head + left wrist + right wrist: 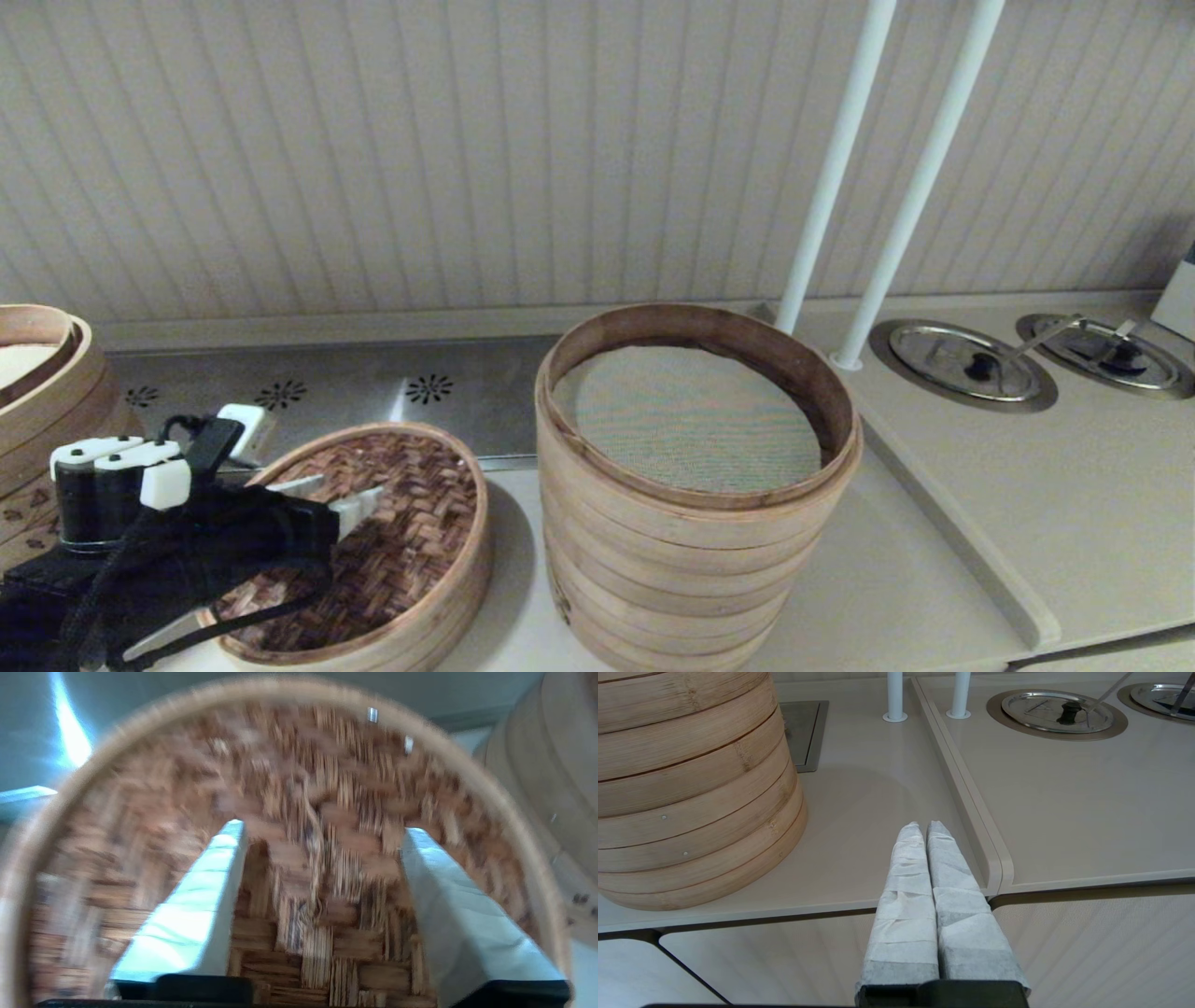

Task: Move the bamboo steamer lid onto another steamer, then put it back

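Note:
The bamboo steamer lid [401,541] lies flat at the front left, its dark woven top ringed by a pale hoop. My left gripper [342,495] hovers just above its middle, open; in the left wrist view the left gripper [322,830] has its white fingers on either side of the small loop handle [312,868], apart from it. To the lid's right stands the other steamer [691,551], a tall uncovered stack with a grey-green mesh liner [691,420]. My right gripper [923,825] is shut and empty, parked over the counter's front edge right of that stack [691,788].
Another bamboo stack [42,401] with small triangle marks stands at the far left. Two white poles [840,149] rise behind the tall stack. Round metal lids [962,362] sit recessed in the raised counter on the right. A steel panel [373,387] runs along the wall.

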You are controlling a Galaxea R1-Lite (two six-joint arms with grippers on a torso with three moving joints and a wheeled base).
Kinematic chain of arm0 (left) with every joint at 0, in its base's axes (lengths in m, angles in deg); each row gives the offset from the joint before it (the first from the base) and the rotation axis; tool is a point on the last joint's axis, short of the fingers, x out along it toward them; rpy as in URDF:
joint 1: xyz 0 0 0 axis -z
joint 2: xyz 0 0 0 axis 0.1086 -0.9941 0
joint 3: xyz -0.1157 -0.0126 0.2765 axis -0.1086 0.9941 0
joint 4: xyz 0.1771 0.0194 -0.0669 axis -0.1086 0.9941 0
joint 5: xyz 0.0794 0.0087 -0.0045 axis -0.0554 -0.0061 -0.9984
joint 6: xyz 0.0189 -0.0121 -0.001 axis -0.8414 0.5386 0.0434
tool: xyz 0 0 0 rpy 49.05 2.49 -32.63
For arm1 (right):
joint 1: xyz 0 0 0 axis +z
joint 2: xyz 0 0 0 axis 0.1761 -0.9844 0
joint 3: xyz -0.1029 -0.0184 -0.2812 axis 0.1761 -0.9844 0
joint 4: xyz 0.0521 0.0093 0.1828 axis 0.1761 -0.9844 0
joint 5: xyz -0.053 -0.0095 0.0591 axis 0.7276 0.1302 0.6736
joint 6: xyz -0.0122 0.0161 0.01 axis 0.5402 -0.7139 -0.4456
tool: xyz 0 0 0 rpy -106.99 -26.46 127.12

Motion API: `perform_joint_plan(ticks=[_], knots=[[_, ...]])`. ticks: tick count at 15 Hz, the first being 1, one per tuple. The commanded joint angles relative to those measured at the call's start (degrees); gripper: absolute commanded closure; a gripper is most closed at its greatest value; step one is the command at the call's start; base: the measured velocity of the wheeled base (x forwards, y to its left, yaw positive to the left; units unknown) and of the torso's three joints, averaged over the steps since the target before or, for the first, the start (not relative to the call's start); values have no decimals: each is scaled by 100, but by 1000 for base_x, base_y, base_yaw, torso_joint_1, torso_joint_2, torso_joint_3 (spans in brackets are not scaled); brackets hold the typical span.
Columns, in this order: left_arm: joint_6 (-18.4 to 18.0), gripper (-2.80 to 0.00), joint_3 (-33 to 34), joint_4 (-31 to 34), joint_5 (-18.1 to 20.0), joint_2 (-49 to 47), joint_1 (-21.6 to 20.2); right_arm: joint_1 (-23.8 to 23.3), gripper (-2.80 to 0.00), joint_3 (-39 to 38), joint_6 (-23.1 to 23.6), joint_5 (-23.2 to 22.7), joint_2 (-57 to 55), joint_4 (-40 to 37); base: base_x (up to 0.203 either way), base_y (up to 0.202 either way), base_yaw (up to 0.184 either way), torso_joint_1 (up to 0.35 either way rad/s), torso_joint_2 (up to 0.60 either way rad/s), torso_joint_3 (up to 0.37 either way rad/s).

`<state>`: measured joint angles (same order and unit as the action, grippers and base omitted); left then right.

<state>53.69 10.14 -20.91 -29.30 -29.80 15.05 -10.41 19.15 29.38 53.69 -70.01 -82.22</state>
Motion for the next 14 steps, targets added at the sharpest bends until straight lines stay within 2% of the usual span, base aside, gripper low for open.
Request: perform_joint_plan(ticks=[1,3,7,8,11,14], knots=[[-12,-280,-301,555,-89,883,-43,0,0,-20,-3,2,-4,-1,0,0,0,0,0,0],[-25,-280,-660,1598,-131,1709,-123,0,0,-20,-3,-6,-4,-1,0,0,0,0,0,0],[-153,-280,-1197,3285,-188,3416,-167,0,0,-20,-3,2,-4,-1,0,0,0,0,0,0],[-294,0,-1316,3813,-291,3881,-165,0,0,-20,-3,2,-4,-1,0,0,0,0,0,0],[-704,0,-1502,5095,-714,5074,10,0,0,-20,-3,2,-4,-1,0,0,0,0,0,0],[-814,0,-1401,6027,-883,6157,35,0,0,-20,-3,2,-4,-1,0,0,0,0,0,0]])
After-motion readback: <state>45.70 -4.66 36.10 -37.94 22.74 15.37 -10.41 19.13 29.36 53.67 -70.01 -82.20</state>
